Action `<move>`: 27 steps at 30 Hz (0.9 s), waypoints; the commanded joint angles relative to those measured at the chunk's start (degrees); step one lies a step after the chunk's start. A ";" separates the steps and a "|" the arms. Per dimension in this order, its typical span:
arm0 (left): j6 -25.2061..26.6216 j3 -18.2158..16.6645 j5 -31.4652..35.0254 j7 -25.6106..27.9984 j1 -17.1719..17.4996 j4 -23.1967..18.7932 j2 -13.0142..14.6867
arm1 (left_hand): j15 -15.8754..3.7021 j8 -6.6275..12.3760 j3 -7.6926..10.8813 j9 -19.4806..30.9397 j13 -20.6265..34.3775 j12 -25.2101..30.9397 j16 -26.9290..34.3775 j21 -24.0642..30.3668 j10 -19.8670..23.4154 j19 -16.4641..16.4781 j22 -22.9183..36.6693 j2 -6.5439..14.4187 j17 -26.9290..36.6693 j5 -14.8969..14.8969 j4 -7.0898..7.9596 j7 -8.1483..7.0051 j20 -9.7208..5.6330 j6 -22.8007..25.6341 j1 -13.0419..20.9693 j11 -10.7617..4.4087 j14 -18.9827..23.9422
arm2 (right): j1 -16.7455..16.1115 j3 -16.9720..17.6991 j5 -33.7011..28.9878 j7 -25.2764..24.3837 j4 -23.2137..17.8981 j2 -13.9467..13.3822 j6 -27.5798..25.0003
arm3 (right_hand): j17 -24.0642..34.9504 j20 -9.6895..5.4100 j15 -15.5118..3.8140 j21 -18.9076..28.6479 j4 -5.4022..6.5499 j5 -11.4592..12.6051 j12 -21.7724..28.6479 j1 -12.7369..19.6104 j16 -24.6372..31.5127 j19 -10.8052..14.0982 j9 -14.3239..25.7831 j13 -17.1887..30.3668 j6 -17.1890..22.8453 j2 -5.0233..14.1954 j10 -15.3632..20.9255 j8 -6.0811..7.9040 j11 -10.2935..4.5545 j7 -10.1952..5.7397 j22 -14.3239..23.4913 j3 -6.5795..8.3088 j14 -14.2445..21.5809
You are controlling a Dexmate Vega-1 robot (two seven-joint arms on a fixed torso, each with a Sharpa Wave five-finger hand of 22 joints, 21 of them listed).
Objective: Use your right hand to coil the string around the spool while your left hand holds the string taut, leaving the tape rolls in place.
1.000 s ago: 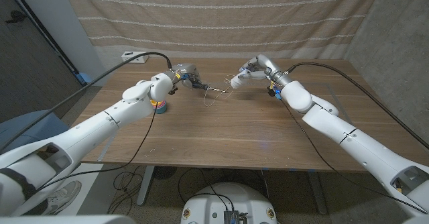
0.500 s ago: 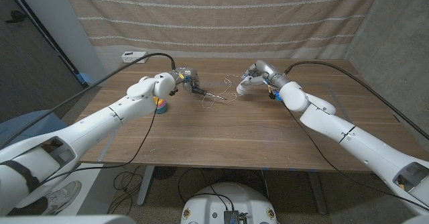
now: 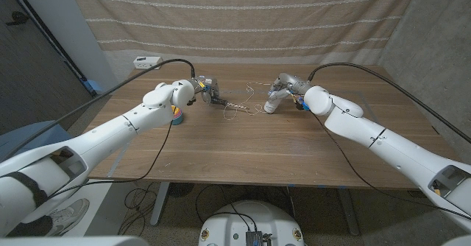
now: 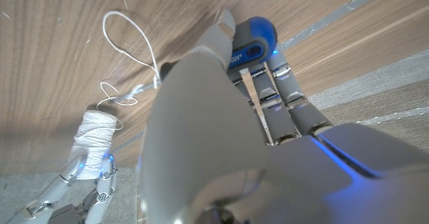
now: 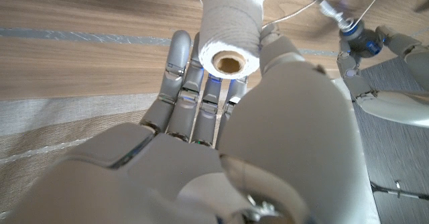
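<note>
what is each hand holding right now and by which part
The right hand holds the spool by its wound side, one open end facing the wrist camera. The left hand holds a screwdriver by its handle.

Both arms are clad in glossy white rounded shells, split into segments by thin dark seams, thickening toward bulbous joints near the wrists. A black cable loops out from behind each wrist and trails back along the arm. The left hand [image 3: 207, 90] and the right hand [image 3: 279, 88] are light grey with darker metal mechanisms between the finger segments. In the left wrist view, the left hand [image 4: 221, 117] has a smooth pale grey back, a blue rounded screwdriver handle end with small white print in its fingers, exposed silver linkages and a blue glow along its wrist shell. In the right wrist view, the right hand [image 5: 221, 110] shows grey jointed fingers [image 5: 175, 70] with blue light between them.
</note>
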 commanded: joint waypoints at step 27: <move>-5.93 -8.70 -1.89 11.66 7.69 -5.92 3.09 | 7.35 -0.25 -15.22 -3.27 -17.98 1.05 -4.79 -20.08 -41.08 -32.22 0.26 -0.77 -16.81 0.80 12.88 -7.45 8.93 -45.55 -33.03 0.97 -40.57 | -6.30 6.62 9.53 -8.17 -0.04 -1.41 10.80 | -9.14 14.71 0.54 -28.22 11.93 5.34 -8.04 -26.02 -1.68 -23.89 -1.66 -8.40 -38.41 -1.92 -34.22 -0.18 -2.13 -5.81 0.22 -16.59 -37.77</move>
